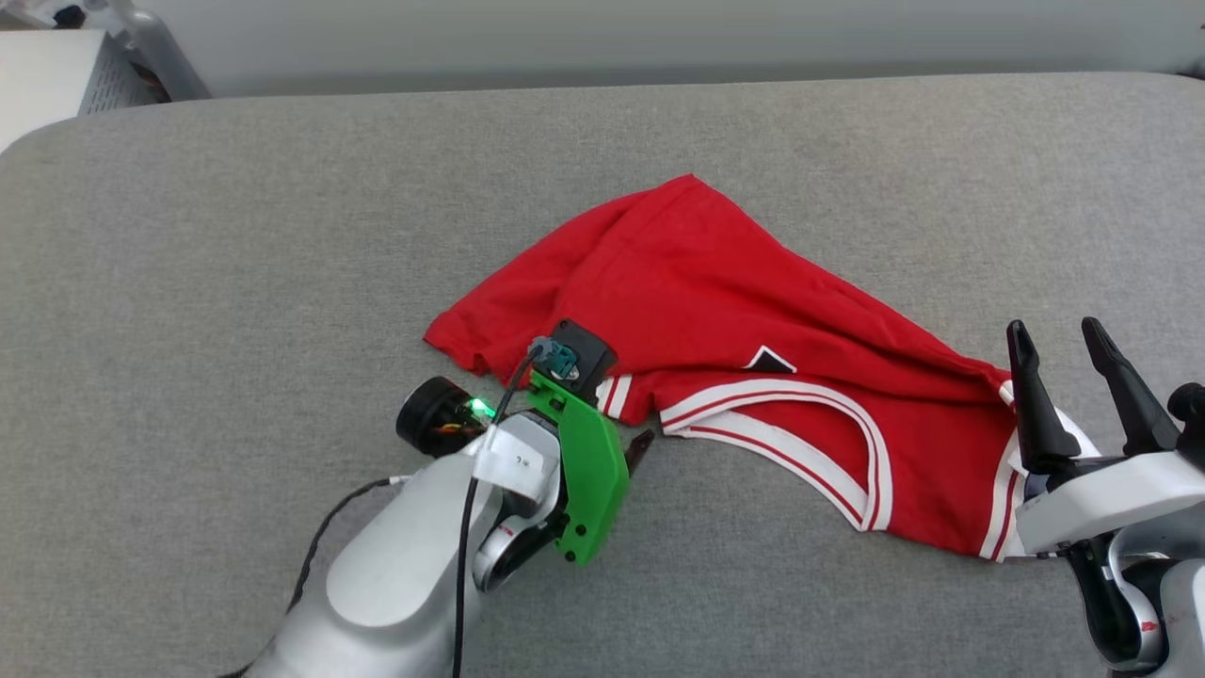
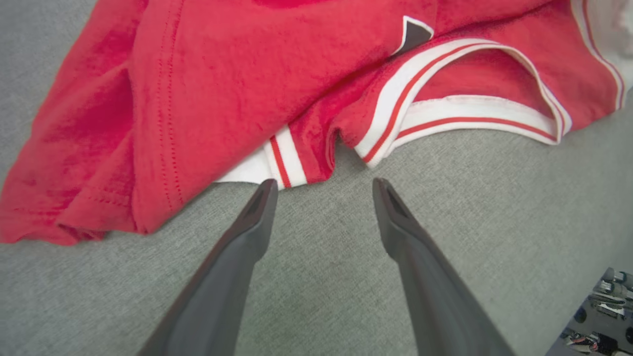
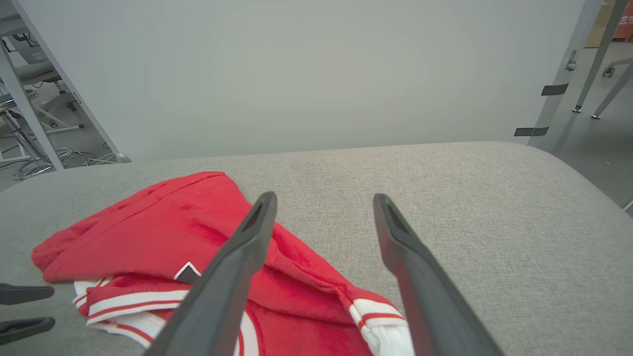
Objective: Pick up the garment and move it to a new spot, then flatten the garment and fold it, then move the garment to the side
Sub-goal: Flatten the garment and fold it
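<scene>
With left end effector (image 2: 324, 183) and right end effector (image 1: 1054, 330) spread, stacked layers of the crumpled red jersey T-shirt (image 1: 715, 282) may be pinched together.

Grey fabric-covered table (image 1: 188, 282), pale wall (image 3: 296, 74) behind, taped metal post (image 3: 573, 49) beyond.
</scene>
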Tool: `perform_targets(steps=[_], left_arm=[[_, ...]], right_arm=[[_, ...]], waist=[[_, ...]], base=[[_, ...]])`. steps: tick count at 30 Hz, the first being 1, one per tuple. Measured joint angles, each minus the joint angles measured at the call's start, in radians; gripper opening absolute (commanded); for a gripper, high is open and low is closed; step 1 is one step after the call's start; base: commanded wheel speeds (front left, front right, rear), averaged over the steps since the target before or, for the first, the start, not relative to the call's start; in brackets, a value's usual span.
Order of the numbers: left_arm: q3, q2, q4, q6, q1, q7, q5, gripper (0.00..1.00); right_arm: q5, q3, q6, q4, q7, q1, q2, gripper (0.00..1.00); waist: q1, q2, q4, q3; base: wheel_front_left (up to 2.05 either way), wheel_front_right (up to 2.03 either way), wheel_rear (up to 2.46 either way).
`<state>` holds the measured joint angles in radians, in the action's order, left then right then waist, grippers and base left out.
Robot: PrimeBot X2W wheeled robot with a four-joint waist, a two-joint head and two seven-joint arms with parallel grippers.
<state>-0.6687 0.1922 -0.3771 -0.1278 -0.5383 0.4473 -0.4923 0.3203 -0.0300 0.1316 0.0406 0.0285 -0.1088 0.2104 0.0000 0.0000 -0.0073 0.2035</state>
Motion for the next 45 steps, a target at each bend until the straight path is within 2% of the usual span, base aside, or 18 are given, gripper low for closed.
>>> perform_targets(steps=[6, 12, 16, 17, 20, 24, 30, 33, 40, 45], left_arm=[[-0.108, 0.061, -0.026, 0.000, -0.103, 0.023, 0.015, 1.00], [-0.165, 0.065, -0.095, 0.000, -0.153, 0.020, -0.013, 1.00], [-0.174, 0.058, -0.138, 0.000, -0.185, 0.041, -0.075, 1.00], [-0.175, 0.052, -0.164, 0.000, -0.201, 0.073, -0.122, 0.00], [-0.170, 0.054, -0.170, 0.000, -0.202, 0.064, -0.152, 0.00], [-0.152, 0.058, -0.176, 0.001, -0.180, -0.004, -0.174, 0.00], [-0.131, 0.092, -0.131, 0.030, -0.084, -0.070, -0.183, 0.00], [-0.125, 0.131, -0.079, 0.057, -0.022, -0.086, -0.188, 0.00], [-0.106, 0.244, 0.096, 0.152, 0.155, -0.075, -0.207, 0.00], [-0.119, 0.248, 0.197, 0.202, 0.262, -0.067, -0.236, 0.00]], right_arm=[[-0.018, -0.035, 0.000, -0.005, 0.026, -0.021, -0.028, 1.00], [-0.030, -0.050, 0.000, -0.019, 0.030, -0.023, -0.048, 1.00], [-0.041, -0.052, 0.000, -0.025, 0.034, -0.039, -0.060, 1.00], [-0.044, -0.046, 0.000, -0.030, 0.038, -0.043, -0.063, 1.00], [-0.045, -0.042, 0.000, -0.035, 0.038, -0.043, -0.064, 1.00], [-0.045, -0.033, 0.000, -0.043, 0.038, -0.042, -0.062, 1.00], [-0.041, -0.020, 0.000, -0.050, 0.031, -0.033, -0.050, 1.00], [-0.033, -0.014, 0.000, -0.052, 0.024, -0.016, -0.046, 1.00], [-0.025, 0.001, 0.000, -0.055, 0.001, 0.031, -0.044, 1.00], [-0.022, 0.010, 0.000, -0.054, -0.012, 0.042, -0.044, 1.00]], waist=[[0.0001, 0.0000, -0.029, 0.049], [0.0000, 0.0000, -0.043, 0.083], [0.0001, 0.0000, -0.046, 0.097], [0.0001, 0.0000, -0.043, 0.101], [0.0000, 0.0000, -0.036, 0.098], [0.0001, 0.0000, -0.024, 0.078], [0.0000, 0.0000, 0.005, 0.026], [0.0000, 0.0000, 0.025, -0.006], [0.0000, 0.0000, 0.090, -0.064], [0.0000, 0.0000, 0.134, -0.091]], base=[[0.00, 0.00, 0.00], [0.00, 0.00, 0.00], [0.00, 0.00, 0.00], [0.00, 0.00, 0.00], [0.00, 0.00, 0.00], [0.00, 0.00, 0.00], [0.00, 0.00, 0.00], [0.00, 0.00, 0.00], [0.00, 0.00, 0.00], [0.00, 0.00, 0.00]])
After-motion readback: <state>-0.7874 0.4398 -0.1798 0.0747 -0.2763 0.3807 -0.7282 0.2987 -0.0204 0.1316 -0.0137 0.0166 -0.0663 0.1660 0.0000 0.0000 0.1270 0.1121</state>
